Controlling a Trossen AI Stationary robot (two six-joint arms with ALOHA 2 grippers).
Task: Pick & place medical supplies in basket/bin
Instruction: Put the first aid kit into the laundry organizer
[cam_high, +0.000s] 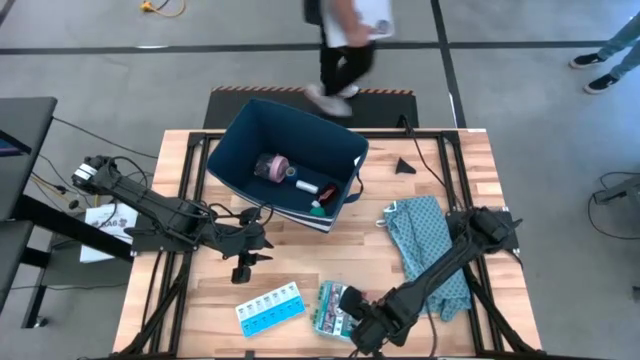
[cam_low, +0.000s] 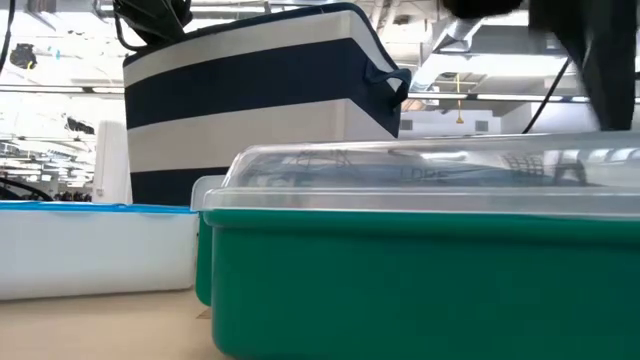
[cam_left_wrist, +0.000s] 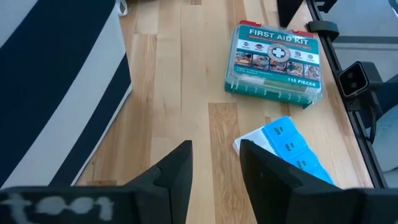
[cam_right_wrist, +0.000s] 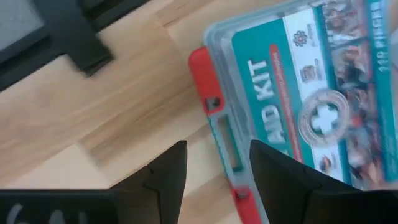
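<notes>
First-aid kit (cam_high: 330, 308), green with clear lid: flat on table (cam_high: 440, 160) at near edge, beside light-blue pill organizer (cam_high: 269, 308). Right gripper (cam_right_wrist: 212, 163): open, poised over kit's red latch end. Left gripper (cam_left_wrist: 214, 165): open, empty, beside navy striped bin (cam_high: 240, 135). Bin holds pink roll (cam_high: 270, 167).

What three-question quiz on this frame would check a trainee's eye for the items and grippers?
1. True or false: the first aid kit already lies inside the navy bin.
2. Which gripper hangs right by the kit: A left gripper, B right gripper?
3. Fill in: the blue pill organizer lies on the ____.

Key: 1 false, it is on the table. 2 B, its fingers apart. 3 table.
</notes>
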